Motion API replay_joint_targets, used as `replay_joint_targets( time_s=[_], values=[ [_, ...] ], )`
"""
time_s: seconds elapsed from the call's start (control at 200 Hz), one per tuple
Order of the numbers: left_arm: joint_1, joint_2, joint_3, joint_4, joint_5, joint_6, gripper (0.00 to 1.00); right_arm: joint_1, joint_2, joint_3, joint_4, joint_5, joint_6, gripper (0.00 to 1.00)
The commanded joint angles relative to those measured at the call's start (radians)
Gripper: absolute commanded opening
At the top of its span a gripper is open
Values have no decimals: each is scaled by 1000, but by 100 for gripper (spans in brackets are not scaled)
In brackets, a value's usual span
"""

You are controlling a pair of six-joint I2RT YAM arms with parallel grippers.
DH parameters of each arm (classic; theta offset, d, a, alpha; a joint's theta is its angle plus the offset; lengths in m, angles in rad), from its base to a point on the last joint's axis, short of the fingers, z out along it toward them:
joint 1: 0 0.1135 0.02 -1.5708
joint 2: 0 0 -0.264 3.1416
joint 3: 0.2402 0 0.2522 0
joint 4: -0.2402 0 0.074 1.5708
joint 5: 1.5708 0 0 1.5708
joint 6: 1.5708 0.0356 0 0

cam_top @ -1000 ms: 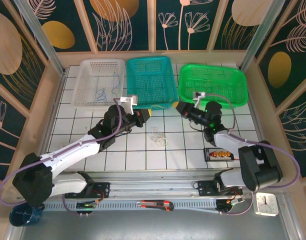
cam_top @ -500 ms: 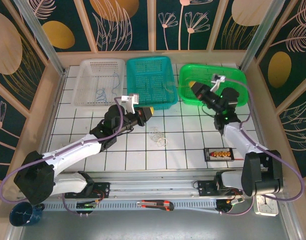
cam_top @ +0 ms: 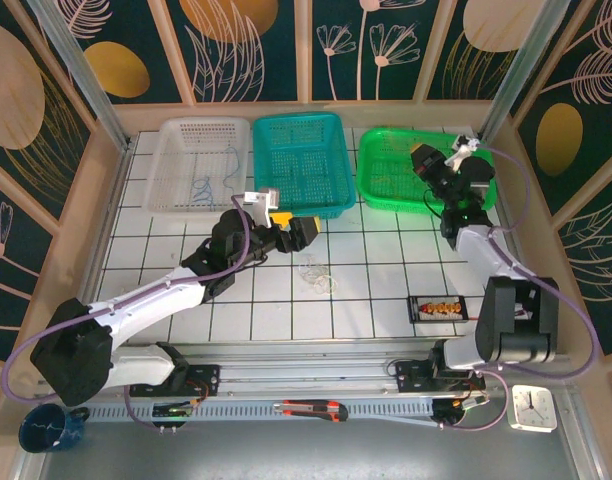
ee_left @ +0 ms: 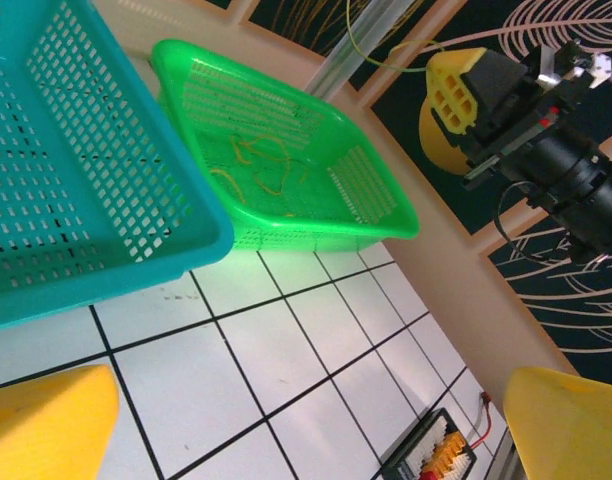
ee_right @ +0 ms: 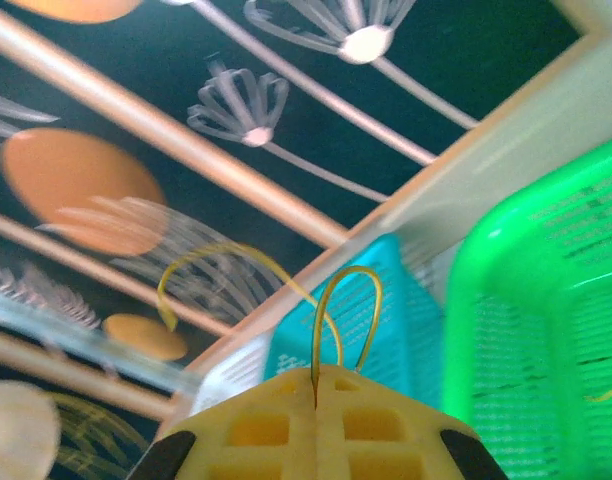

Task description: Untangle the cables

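Note:
A small tangle of cables [cam_top: 317, 275], whitish and yellow-orange, lies on the tiled table just in front of my left gripper [cam_top: 295, 226]. That gripper is open, its yellow fingertips [ee_left: 46, 425] wide apart over bare tile with nothing between them. My right gripper [cam_top: 424, 158] hovers over the green basket [cam_top: 386, 190] and is shut on a thin yellow wire [ee_right: 351, 290], which loops up from the pinched pads [ee_right: 276, 420]. More yellow wires [ee_left: 256, 170] lie in the green basket. Bluish wires [cam_top: 201, 185] rest in the white basket [cam_top: 176, 130].
A teal basket [cam_top: 331, 125] stands between the white and green ones along the back. A black connector block [cam_top: 441, 308] with orange plugs lies at the front right. Beyond the table's front rail are a utility knife [cam_top: 306, 408], a small clock [cam_top: 533, 405] and a blue mug [cam_top: 46, 430].
My left gripper has opened, staying near the teal basket's front. My right arm has swung from the table's middle back and right to over the green basket, carrying the yellow wire.

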Motion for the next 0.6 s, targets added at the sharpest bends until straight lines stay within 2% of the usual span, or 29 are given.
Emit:
replay_joint_targets(
  time_s=[0.0, 0.18, 0.21, 0.25, 0.275, 0.325, 0.405, 0.595],
  values=[
    [3, 14, 20, -30, -28, 25, 99, -36, 91, 61, -30, 81, -59, 0],
    [3, 19, 25, -42, -36, 27, 99, -77, 274, 178, -72, 62, -80, 1],
    [4, 19, 24, -43, -38, 26, 99, -81, 303, 202, -86, 55, -85, 11],
    [3, 18, 24, -44, -39, 25, 99, -86, 335, 233, -107, 40, -90, 30],
    [3, 17, 23, -45, -40, 25, 99, -89, 349, 248, -116, 29, -92, 38],
    [3, 18, 21, -48, -42, 23, 99, -89, 361, 263, -127, 21, -98, 47],
    [3, 13, 15, -48, -46, 19, 99, -88, 331, 250, -117, 25, -104, 56],
    [4, 19, 0, -49, -58, 16, 99, -70, 213, 180, -111, 17, -112, 57]
  ],
)
